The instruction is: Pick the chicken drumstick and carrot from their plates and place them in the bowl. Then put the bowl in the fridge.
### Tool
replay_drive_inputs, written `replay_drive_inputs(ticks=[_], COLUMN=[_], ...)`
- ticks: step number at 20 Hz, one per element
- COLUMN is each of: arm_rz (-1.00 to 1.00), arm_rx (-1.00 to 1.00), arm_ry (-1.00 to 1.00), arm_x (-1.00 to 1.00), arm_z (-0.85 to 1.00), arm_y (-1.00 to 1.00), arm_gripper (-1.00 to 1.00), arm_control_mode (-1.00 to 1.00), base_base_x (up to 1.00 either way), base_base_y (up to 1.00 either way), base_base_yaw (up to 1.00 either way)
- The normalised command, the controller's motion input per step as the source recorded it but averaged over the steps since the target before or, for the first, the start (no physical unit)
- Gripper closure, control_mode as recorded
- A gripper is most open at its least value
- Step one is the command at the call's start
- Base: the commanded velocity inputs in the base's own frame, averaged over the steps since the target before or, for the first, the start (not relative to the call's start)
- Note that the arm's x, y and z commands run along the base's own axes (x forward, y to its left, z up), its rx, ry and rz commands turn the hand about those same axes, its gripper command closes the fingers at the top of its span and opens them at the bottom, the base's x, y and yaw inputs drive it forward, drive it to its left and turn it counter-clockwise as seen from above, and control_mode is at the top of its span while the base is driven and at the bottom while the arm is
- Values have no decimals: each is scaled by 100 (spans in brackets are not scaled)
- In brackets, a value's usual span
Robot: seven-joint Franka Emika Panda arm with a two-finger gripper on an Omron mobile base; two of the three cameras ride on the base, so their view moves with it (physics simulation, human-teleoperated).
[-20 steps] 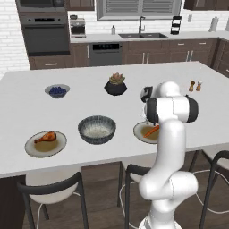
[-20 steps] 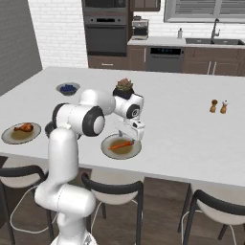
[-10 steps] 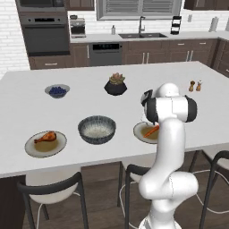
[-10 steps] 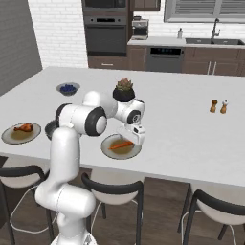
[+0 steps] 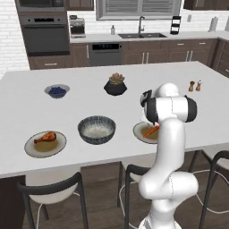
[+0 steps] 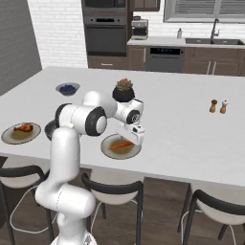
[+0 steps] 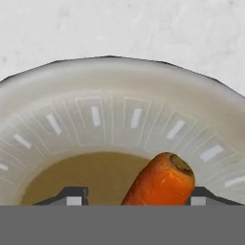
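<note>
The hand (image 6: 135, 139) is hanging low over the right-hand plate (image 6: 108, 148), its fingertips (image 7: 72, 197) sitting spread to either side of the carrot (image 7: 160, 182) without pinching it. In the hand view the carrot's blunt top end is lying between the tips, over the plate's brownish centre, with the pale patterned rim (image 7: 119, 115) curving behind it and bare counter (image 7: 143, 28) beyond. From the base views the carrot (image 5: 151, 131) is lying across its plate (image 5: 139, 132), which is sitting close to the counter's near edge (image 6: 191, 177).

The bowl (image 5: 96, 129) is standing just left of that plate, apart from it, with open counter between them. Farther left, the chicken drumstick (image 5: 45, 137) is resting on the other plate (image 5: 45, 145), also near the front edge. Behind these, the berry bowl (image 5: 57, 91) and the black plant pot (image 5: 115, 85) are sitting well back, leaving a wide stretch of counter in the middle. The salt and pepper shakers (image 6: 218, 106) are standing far off to the right. Stools (image 6: 113, 191) are tucked under the near edge.
</note>
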Motion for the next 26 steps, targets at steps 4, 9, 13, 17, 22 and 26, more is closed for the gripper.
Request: replay_drive_inputs(ticks=[4, 9, 13, 17, 22, 26], arm_rz=[-8, -10, -10, -5, -2, -3], arm_rx=[0, 0, 0, 0, 0, 1], arm_ry=[1, 1, 0, 0, 0, 0], arm_x=[-5, -16, -57, -98, -56, -34], arm_z=[-23, -8, 3, 48, 93, 92], arm_y=[78, 39, 5, 10, 31, 62], arm_gripper=[100, 100, 100, 100, 100, 100], arm_control_mode=[-100, -100, -100, -100, -100, -100], base_base_x=[0, 0, 0, 0, 0, 0], base_base_y=[0, 0, 0, 0, 0, 0], base_base_yaw=[0, 0, 0, 0, 0, 0])
